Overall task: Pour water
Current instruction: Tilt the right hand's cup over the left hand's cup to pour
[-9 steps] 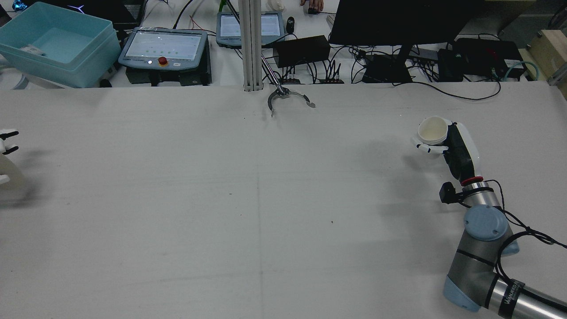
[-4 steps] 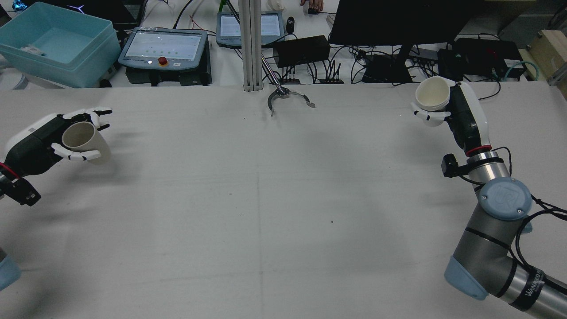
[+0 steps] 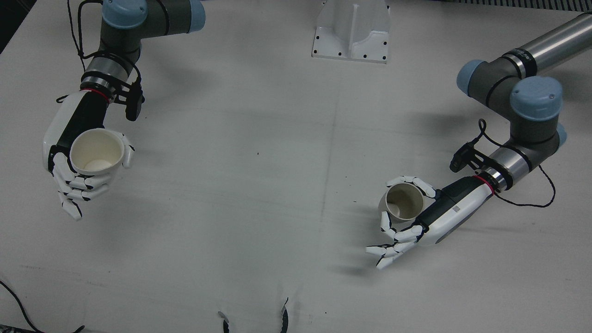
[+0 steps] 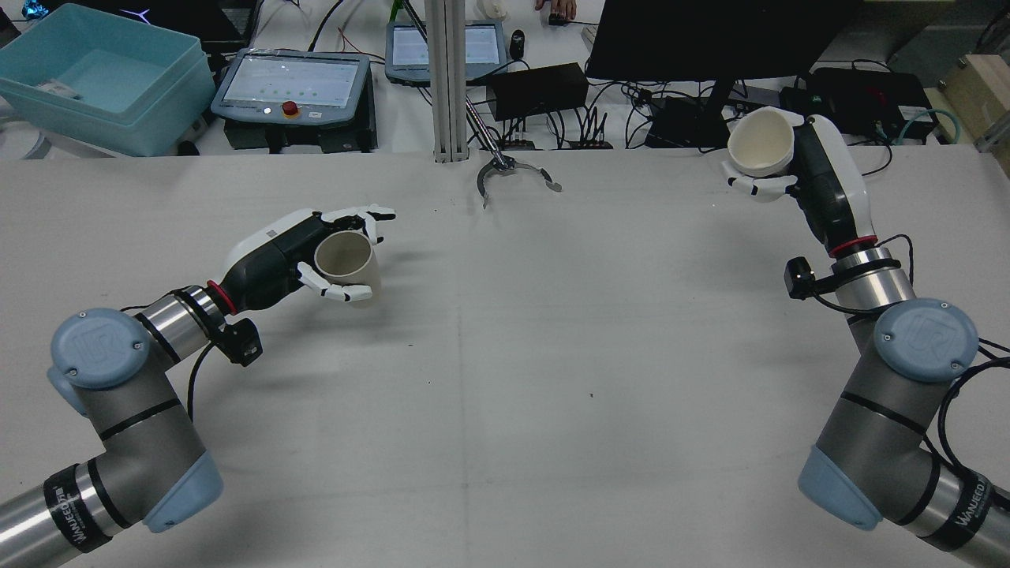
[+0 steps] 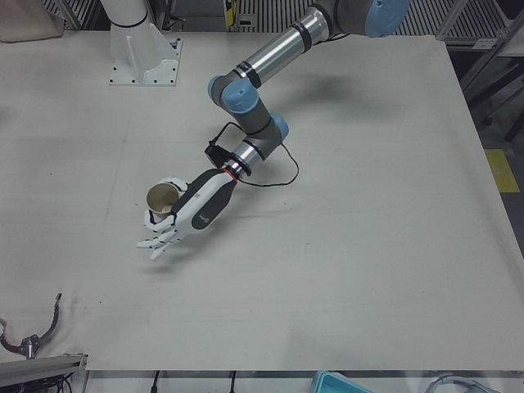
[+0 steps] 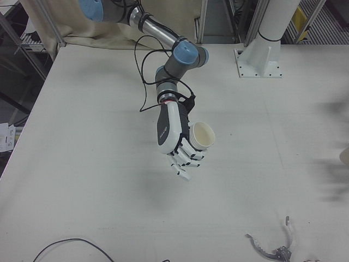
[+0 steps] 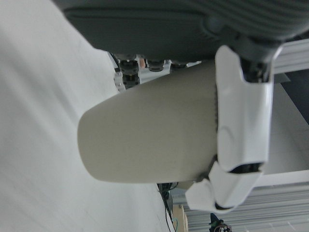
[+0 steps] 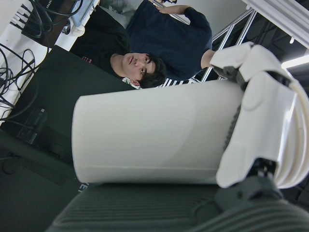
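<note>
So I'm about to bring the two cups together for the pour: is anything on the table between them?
Nothing visible. The table is bare between the left hand with its beige cup and the right hand with its white cup. The metal claw tool lies at the far edge.

Cream cup [image 3: 96, 152] (beige cup [image 3: 404, 201], seemingly).

Even overhead light, soft shadows

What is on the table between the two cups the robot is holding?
Nothing. In the front view, only bare white table lies between the white cup in the right hand and the tan cup in the left hand.
</note>
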Available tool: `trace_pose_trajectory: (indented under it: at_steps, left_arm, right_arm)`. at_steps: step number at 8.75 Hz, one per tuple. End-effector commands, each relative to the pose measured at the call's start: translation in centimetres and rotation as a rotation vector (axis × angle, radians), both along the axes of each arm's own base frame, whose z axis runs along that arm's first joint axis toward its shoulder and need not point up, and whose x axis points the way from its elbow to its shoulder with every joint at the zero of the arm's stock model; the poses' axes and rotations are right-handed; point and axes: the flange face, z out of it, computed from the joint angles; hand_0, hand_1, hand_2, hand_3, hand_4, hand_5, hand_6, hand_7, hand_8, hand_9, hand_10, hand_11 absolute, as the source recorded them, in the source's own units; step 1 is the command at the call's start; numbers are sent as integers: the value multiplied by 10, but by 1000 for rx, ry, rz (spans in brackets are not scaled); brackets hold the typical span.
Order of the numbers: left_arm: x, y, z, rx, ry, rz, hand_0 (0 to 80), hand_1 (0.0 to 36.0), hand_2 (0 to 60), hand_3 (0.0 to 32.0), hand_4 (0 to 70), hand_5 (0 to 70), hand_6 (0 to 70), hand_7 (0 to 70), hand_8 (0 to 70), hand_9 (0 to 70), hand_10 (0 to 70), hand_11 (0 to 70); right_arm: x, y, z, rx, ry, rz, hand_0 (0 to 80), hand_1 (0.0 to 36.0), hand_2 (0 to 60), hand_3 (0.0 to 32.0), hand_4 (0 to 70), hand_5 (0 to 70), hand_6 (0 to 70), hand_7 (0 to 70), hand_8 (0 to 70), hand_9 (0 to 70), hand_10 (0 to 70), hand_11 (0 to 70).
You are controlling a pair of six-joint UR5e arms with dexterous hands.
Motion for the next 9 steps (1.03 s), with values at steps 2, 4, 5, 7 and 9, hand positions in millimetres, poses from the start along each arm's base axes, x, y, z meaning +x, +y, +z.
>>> trace_pose_trajectory:
  at_steps: [2, 4, 5, 7, 9]
  left_arm:
    - [101, 53, -115, 112, -7, 99, 627, 360, 600, 0, 255, 700, 47, 247, 15, 46, 91, 172]
    - [114, 65, -115, 111, -7, 122, 623, 360, 600, 0, 253, 700, 50, 248, 16, 47, 92, 173]
    - [113, 64, -115, 111, -7, 121, 621, 360, 600, 0, 252, 700, 47, 248, 15, 47, 92, 172]
    - [112, 64, -114, 111, -7, 121, 615, 360, 600, 0, 249, 700, 43, 241, 15, 46, 92, 172]
    - [111, 64, -117, 114, -2, 119, 617, 360, 600, 0, 249, 700, 42, 241, 15, 47, 92, 172]
  right_arm:
    - [-16, 2, -129, 226, 232, 0, 558, 326, 600, 0, 243, 700, 442, 486, 424, 560, 149, 241]
    - [-53, 31, -198, 334, 352, 31, 661, 360, 600, 0, 240, 700, 479, 502, 428, 554, 223, 361]
    - [-79, 67, -231, 399, 456, 50, 726, 360, 600, 0, 243, 700, 486, 500, 431, 557, 227, 369]
    - [-133, 115, -256, 470, 628, 53, 800, 360, 600, 0, 246, 700, 486, 487, 434, 558, 235, 384]
    - [-166, 136, -253, 491, 769, 47, 742, 360, 600, 0, 243, 700, 465, 474, 424, 547, 234, 379]
